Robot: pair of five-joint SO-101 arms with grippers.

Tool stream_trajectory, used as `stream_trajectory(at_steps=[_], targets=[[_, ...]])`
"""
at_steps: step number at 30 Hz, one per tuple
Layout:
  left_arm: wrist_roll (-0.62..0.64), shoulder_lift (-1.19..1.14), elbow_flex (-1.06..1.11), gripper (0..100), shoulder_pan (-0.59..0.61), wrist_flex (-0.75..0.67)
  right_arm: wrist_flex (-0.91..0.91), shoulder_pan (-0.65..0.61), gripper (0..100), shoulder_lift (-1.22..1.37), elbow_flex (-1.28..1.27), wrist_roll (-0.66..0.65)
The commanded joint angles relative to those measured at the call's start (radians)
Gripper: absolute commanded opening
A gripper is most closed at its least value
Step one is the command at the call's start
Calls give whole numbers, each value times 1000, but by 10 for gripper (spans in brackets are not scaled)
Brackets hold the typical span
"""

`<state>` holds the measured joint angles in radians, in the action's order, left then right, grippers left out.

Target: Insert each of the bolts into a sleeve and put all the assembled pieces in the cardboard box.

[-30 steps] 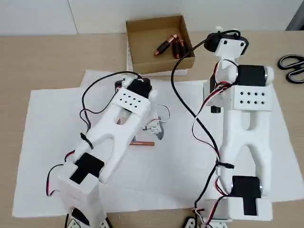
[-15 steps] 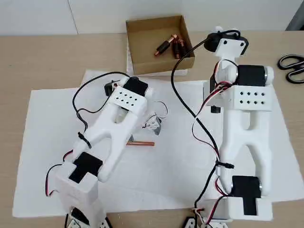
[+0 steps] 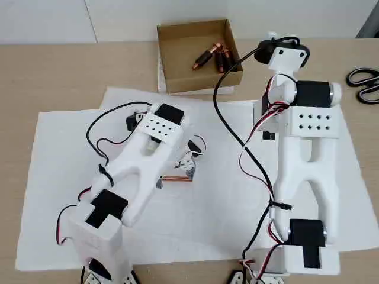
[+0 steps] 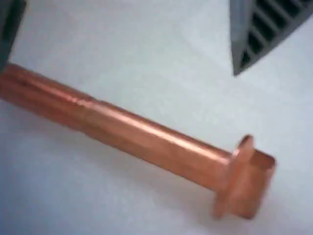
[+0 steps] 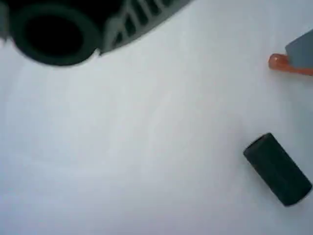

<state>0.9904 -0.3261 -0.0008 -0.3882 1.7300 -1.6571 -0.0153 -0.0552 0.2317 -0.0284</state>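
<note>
On the white paper sheet (image 3: pixel 71 195) spread over the table (image 3: pixel 59 71), a copper bolt (image 3: pixel 176 178) lies flat, its flanged head pointing away from the right arm. The left tool (image 3: pixel 176 175) hangs low over it with its jaws apart (a ribbed fingertip (image 4: pixel 259 34) stands off to one side of the shaft, not touching it), so the bolt is ungripped.

The right tool (image 5: pixel 54 19) sits over the paper's far right part and is closed on a black held sleeve (image 5: pixel 49 58), seen end-on with its bore open toward the camera. A second, loose sleeve (image 5: pixel 278 169) lies on its side on the paper, apart from the bolt.

At the table's far edge the cardboard box (image 3: pixel 198 81) holds several assembled pieces (image 3: pixel 211 56). Scissors (image 3: pixel 364 83) rest on the bare table to the right.
</note>
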Motion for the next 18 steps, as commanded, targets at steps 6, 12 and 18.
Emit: stream_trajectory(at_steps=[6,12,18], targets=[[44,6,1,280,54,6,16,-1,4,-44,6,8],[63,5,5,280,52,-40,15,-4,4,-44,6,9],[80,5,5,280,51,-64,12,-4,4,-44,6,9]])
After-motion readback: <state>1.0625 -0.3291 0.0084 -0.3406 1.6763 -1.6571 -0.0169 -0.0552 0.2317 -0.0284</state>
